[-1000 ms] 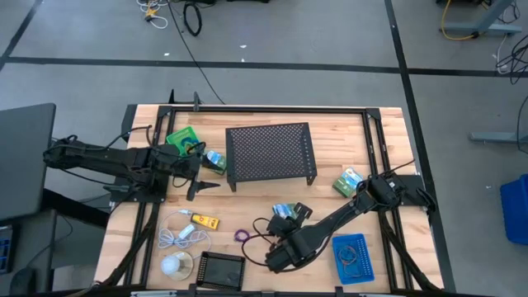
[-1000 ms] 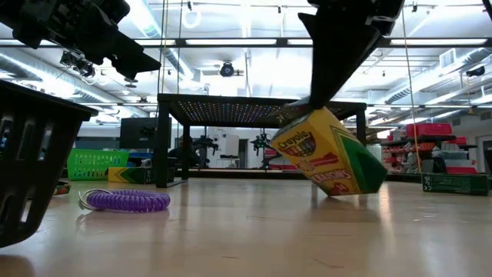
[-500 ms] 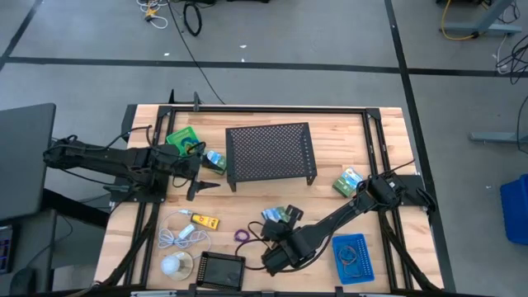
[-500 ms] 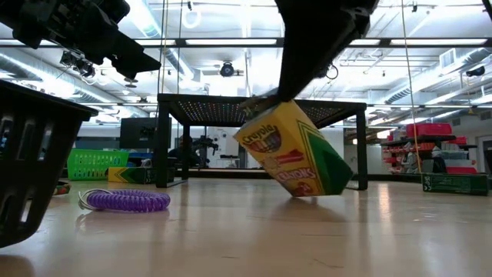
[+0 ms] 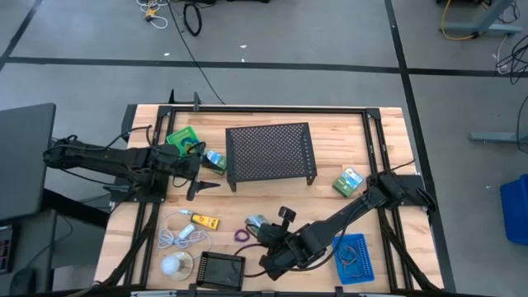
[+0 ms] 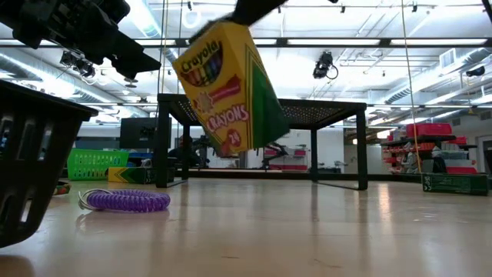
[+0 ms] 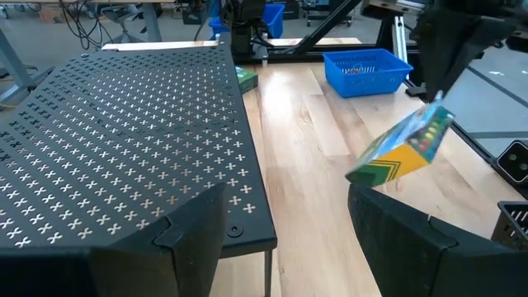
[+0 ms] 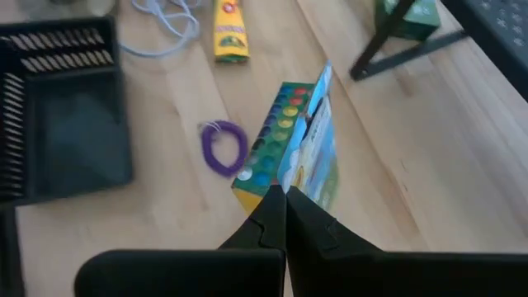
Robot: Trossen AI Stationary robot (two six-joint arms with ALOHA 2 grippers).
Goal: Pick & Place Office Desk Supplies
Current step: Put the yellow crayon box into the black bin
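My right gripper [image 8: 285, 191] is shut on a green and yellow crayon packet [image 8: 289, 148] that hangs over the table's near middle [image 5: 254, 222], high above the wood in the low view [image 6: 227, 85]. A purple loop [image 5: 242, 235] lies on the table just below it, and a black tray [image 5: 219, 268] sits nearer the near edge. The yellow block [image 5: 205, 221] lies to the left. The blue tray [image 5: 353, 256] holds loops. My left gripper [image 7: 285, 239] hovers open beside the black perforated stand [image 5: 271, 153], near a packet [image 5: 216, 159] and the green tray [image 5: 183, 139]. My right gripper pinches the packet's thin top flap [image 8: 307, 169] between its two fingers, coming from above and pointing down. The packet hangs tilted below the fingers, lifted clear of the table [image 6: 231, 138].
A white coiled cable [image 5: 181, 233] and a white ball [image 5: 173, 264] lie at the near left. Another packet [image 5: 349, 181] lies right of the stand. Bare wood stretches between the stand and the near-edge trays.
My right gripper has moved toward the table's left edge and up, staying shut on the crayon packet. The packet, whose lower corner was on the table a second ago, is now lifted clear and hangs above the purple loop.
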